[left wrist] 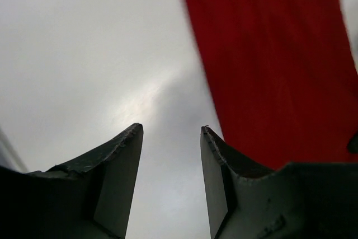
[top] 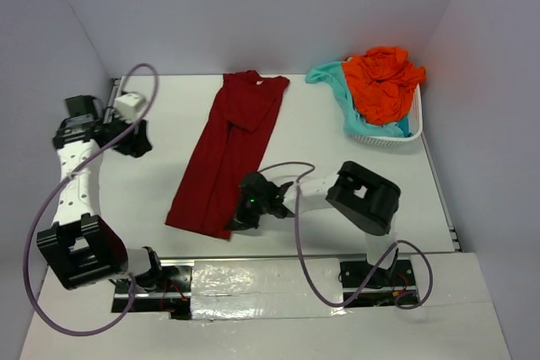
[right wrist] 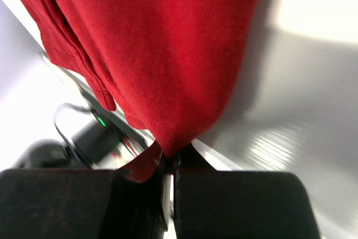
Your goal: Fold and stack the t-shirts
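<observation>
Here, the red shirt [top: 226,153] lies on the table [top: 160,183] as a long narrow strip, with its collar end far and its hem end near, angled to the left. The right gripper [right wrist: 169,158] is closed tight on the hem's near right corner, and the cloth pinched between its fingers is drawn to a point. The left gripper [left wrist: 170,132] hangs over bare table left of the shirt, its jaws partly apart with nothing between them. At the far right stands a white basket [top: 384,137]. In it the orange shirt [top: 384,82] is heaped on top. Aqua cloth [top: 333,82] lies under it and spills over the basket's left rim.
</observation>
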